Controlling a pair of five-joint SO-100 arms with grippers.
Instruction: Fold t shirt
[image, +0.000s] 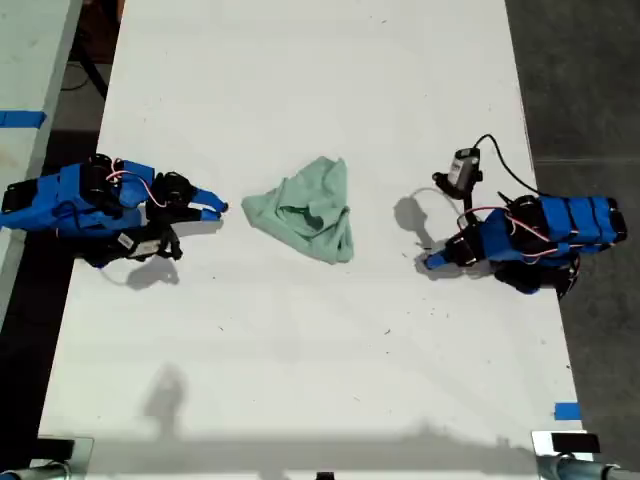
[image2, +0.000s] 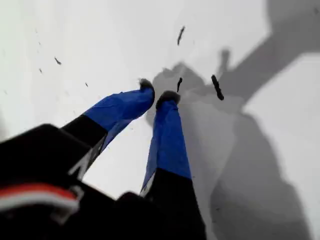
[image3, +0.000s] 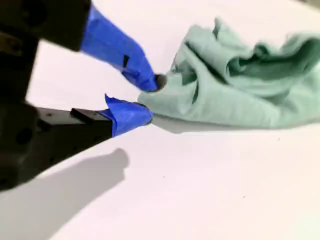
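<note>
The t shirt is a small pale mint-green bundle, wrinkled, lying near the middle of the white table. My second gripper reaches in from the exterior view's left, and its tips sit just short of the shirt's nearest corner. In the second wrist view the shirt lies right in front of my second gripper, whose jaws are a little open with nothing between them. My first gripper rests low on the table at the exterior view's right, well apart from the shirt. In the first wrist view my first gripper has its tips almost together over bare table.
A small camera on a black cable stands behind the first arm. Blue tape marks sit near the table's front corner at the exterior view's right. Dark floor borders the table on that side, and another table lies at the exterior view's left.
</note>
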